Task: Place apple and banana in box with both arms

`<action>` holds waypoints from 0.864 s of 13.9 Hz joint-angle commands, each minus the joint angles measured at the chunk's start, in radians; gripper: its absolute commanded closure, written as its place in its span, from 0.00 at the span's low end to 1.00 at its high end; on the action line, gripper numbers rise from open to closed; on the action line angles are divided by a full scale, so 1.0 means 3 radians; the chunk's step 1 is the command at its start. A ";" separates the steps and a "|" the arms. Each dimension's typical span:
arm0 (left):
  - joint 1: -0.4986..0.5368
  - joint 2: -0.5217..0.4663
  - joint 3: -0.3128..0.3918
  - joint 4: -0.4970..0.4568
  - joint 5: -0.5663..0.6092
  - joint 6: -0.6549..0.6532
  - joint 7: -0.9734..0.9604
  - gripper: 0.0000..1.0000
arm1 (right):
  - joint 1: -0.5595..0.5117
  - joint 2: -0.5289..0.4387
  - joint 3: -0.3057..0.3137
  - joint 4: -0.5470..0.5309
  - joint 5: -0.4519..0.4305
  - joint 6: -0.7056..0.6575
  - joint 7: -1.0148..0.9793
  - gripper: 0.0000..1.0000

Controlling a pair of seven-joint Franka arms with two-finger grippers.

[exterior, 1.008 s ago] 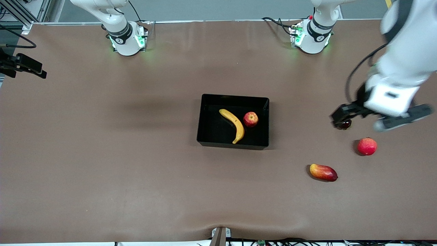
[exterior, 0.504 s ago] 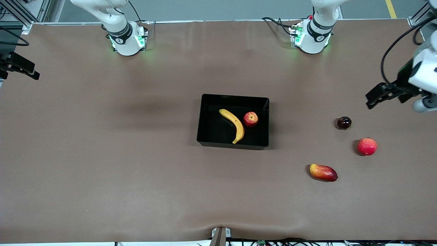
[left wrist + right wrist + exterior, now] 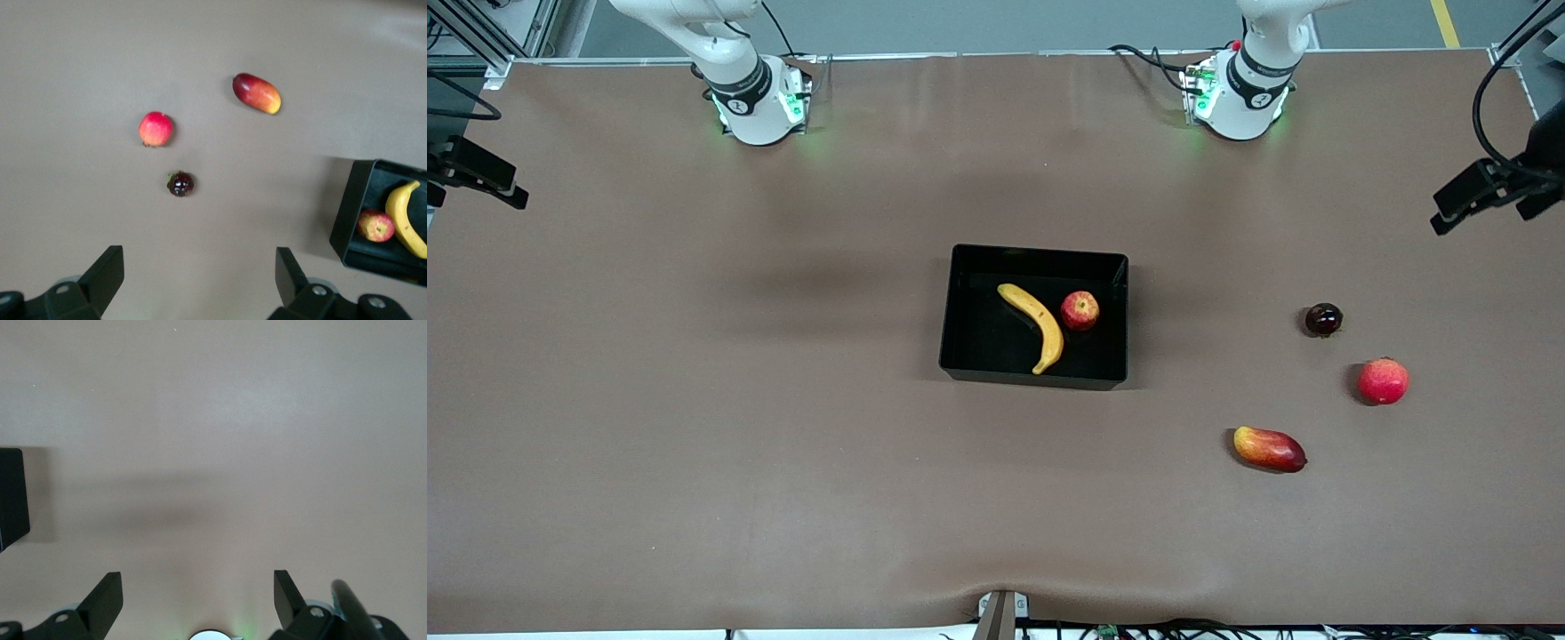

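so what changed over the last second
The left end effector pulled up and away from over the small dark fruit to the table's left-arm end, fingers open and empty. The right end effector barely shifted. Banana and apple stayed in the box.

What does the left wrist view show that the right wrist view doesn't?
Only the left wrist view shows the fruit: the apple and banana in the box, plus the mango-like fruit, the pink-red fruit and the dark fruit on the table. Only the right wrist view shows the right pincer, open. Both show the brown table and part of the box.
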 commanded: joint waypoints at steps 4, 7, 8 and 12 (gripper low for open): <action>-0.0535 -0.0397 0.0419 -0.0401 -0.0062 0.0003 -0.0141 0.00 | -0.0049 -0.0006 0.0029 0.0032 -0.0029 -0.0006 -0.0050 0.00; -0.0406 -0.0366 0.0301 -0.0386 -0.0077 -0.0008 -0.0150 0.00 | -0.0054 -0.0006 0.0029 0.0032 -0.0029 -0.0016 -0.0050 0.00; -0.0412 -0.0387 0.0245 -0.0432 -0.0077 -0.0013 -0.0181 0.00 | -0.0054 -0.0006 0.0029 0.0032 -0.0029 -0.0016 -0.0050 0.00; -0.0396 -0.0331 0.0168 -0.0315 -0.0082 0.0008 -0.0192 0.00 | -0.0054 -0.0006 0.0029 0.0032 -0.0024 -0.0027 -0.0045 0.00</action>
